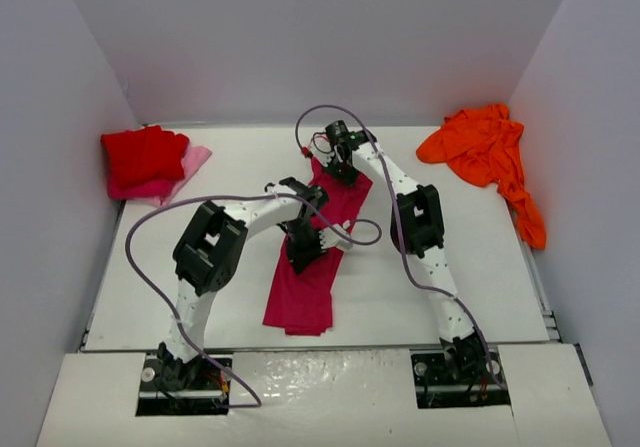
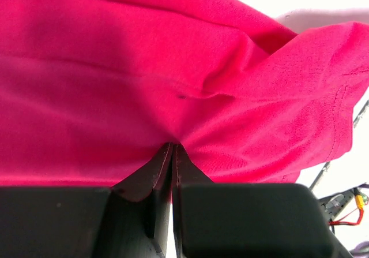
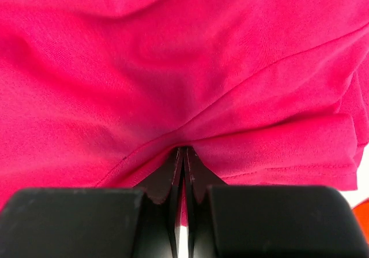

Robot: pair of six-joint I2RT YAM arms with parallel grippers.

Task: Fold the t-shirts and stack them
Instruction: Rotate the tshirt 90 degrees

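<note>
White table (image 1: 500, 267), magenta t-shirt (image 1: 300, 302) partly behind arms (image 1: 210, 247)

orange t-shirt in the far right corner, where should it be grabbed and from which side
Likely the bunched lobe of the orange t-shirt that pokes toward the table's middle, approached from above on its left. The right wall blocks the other side, and the raised folds there give the jaws cloth to pinch.

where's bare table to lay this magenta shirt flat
Bare table lies between the right arm and the orange shirt; a smaller patch between the red shirt and the left arm. Crowded centre: left gripper and right gripper pinch the magenta shirt.
</note>
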